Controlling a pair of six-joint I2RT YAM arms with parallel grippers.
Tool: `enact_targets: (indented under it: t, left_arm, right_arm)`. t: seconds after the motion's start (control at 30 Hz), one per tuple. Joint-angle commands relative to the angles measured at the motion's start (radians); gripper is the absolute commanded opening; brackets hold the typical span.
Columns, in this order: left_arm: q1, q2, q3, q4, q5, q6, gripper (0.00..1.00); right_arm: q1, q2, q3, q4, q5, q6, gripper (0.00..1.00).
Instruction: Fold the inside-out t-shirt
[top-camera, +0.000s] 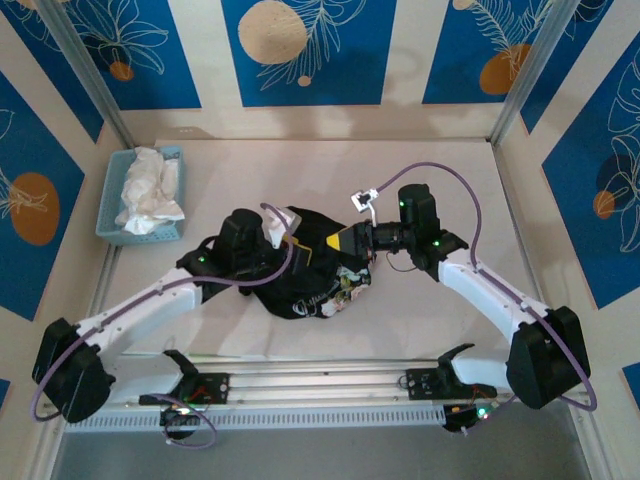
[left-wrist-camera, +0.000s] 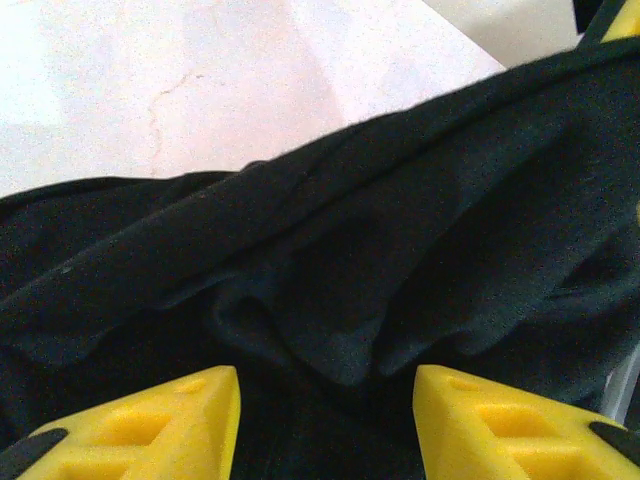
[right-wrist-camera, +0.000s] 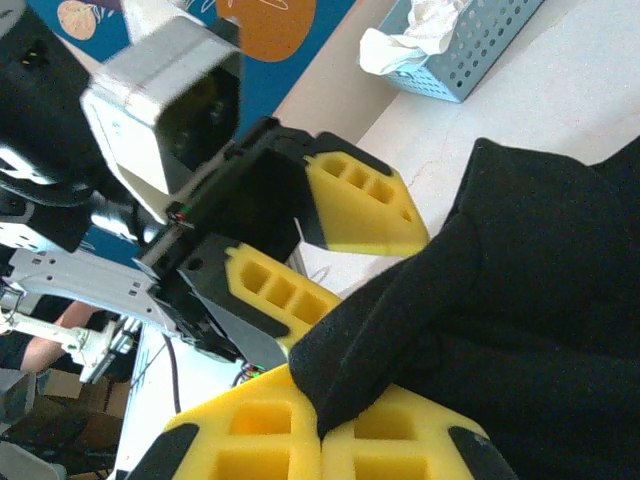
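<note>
My right gripper (right-wrist-camera: 320, 425) is pressed together on a thin fold of the black t-shirt (top-camera: 300, 290). The shirt lies bunched in the middle of the counter (top-camera: 420, 330), between my two arms. My left gripper (left-wrist-camera: 325, 420) is spread just over the cloth and grips nothing. With only one pinch, a pull might drag the whole heap, or the fold might slip free. If I close the left gripper here, I may catch several layers at once. Far left, the basket (top-camera: 112, 205) of white cloth (top-camera: 150, 190) sits well apart.

My foam fingers (left-wrist-camera: 150, 430) are bright yellow, the plain cloth t-shirt (left-wrist-camera: 400, 250) black, the perforated plastic basket (top-camera: 106, 210) pale blue, its crumpled cloth (top-camera: 150, 190) white.
</note>
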Motion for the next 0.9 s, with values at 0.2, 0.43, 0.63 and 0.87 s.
enact_targets:
  t: [0.2,0.43,0.63,0.87]
  left_arm:
    - [-0.002,0.101,0.032,0.120,0.099,-0.035,0.31]
    - [0.024,0.019,-0.011,0.221,0.182,-0.111,0.00]
    - [0.115,-0.104,-0.062,0.342,0.446,-0.350,0.00]
    - [0.174,-0.174,-0.087,0.429,0.633,-0.563,0.00]
  right_arm:
    - [-0.013,-0.047,-0.001,0.002,-0.011,-0.001,0.00]
    - [-0.019,-0.077,0.012,-0.131,0.098,-0.115,0.00]
    - [0.028,-0.143,0.013,-0.190,0.331,-0.289,0.00]
    - [0.099,-0.133,0.023,-0.150,0.420,-0.311,0.01]
